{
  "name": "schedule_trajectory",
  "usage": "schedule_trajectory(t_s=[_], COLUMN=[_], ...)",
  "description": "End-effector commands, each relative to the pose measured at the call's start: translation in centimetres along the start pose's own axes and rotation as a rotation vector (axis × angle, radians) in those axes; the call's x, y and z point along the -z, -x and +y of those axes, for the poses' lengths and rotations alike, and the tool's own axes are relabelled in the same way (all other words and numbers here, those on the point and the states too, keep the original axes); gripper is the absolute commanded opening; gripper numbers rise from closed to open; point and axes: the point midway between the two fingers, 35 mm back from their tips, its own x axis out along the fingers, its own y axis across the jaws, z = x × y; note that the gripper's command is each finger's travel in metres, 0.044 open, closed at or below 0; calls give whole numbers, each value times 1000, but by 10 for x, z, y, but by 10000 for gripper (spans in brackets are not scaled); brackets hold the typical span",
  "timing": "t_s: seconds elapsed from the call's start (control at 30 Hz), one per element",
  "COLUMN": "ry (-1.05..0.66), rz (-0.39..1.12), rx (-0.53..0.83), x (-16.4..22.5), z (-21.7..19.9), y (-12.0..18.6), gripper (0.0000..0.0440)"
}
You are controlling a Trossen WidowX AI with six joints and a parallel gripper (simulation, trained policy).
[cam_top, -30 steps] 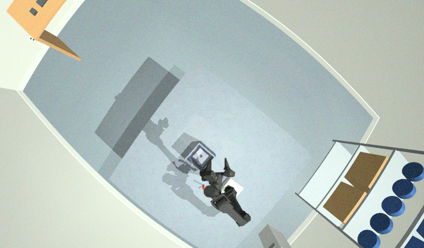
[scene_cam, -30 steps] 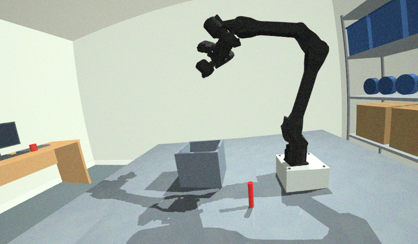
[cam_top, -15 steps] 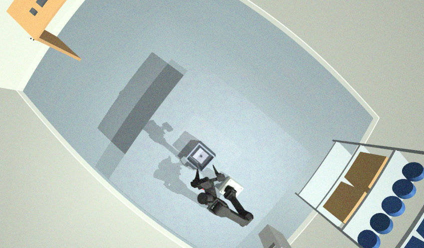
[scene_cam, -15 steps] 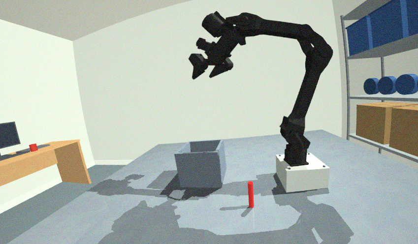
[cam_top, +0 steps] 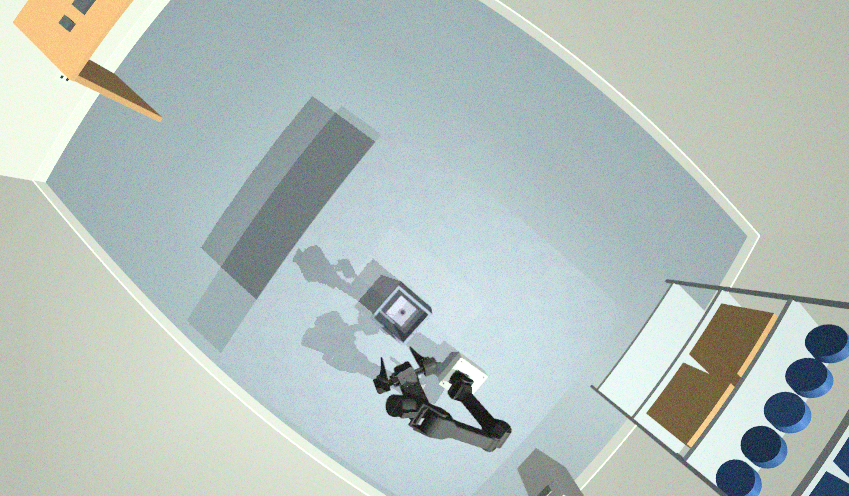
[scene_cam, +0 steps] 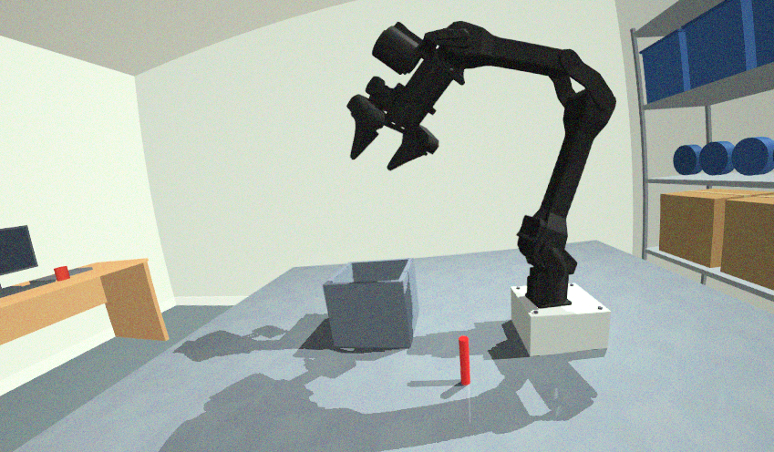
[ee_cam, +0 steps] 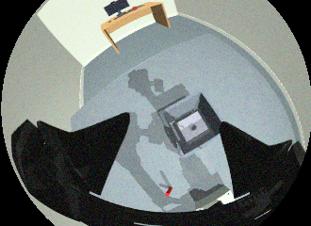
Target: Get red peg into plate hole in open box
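The red peg point(scene_cam: 464, 361) point(ee_cam: 169, 191) stands upright on the table, between the box and the arm's base and nearer the exterior view. The arm hides it in the top view. The open grey box point(cam_top: 415, 325) point(scene_cam: 368, 314) point(ee_cam: 211, 116) stands to the left of the base in the exterior view. The pale plate point(cam_top: 395, 308) point(ee_cam: 187, 126) with a dark hole lies at its bottom. My gripper point(cam_top: 396, 354) point(scene_cam: 371, 162) point(ee_cam: 177, 121) is open and empty, high above the table, its fingers tilted downward.
The arm's white base point(cam_top: 477, 372) point(scene_cam: 569, 333) stands to the right of the peg in the exterior view. A wooden desk point(scene_cam: 134, 305) point(ee_cam: 158, 14) is beyond the table. A shelf rack point(scene_cam: 644, 168) with boxes and blue drums stands at the right. Arm shadows cross the table.
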Motion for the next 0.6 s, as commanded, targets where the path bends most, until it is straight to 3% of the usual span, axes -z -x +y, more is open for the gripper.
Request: schedule_trajectory(t_s=[0.0, 0.57], ry=[-52, -300], rz=[69, 413], rx=[-25, 19], x=[20, 114], z=[7, 23], y=[0, 3], gripper=[440, 440])
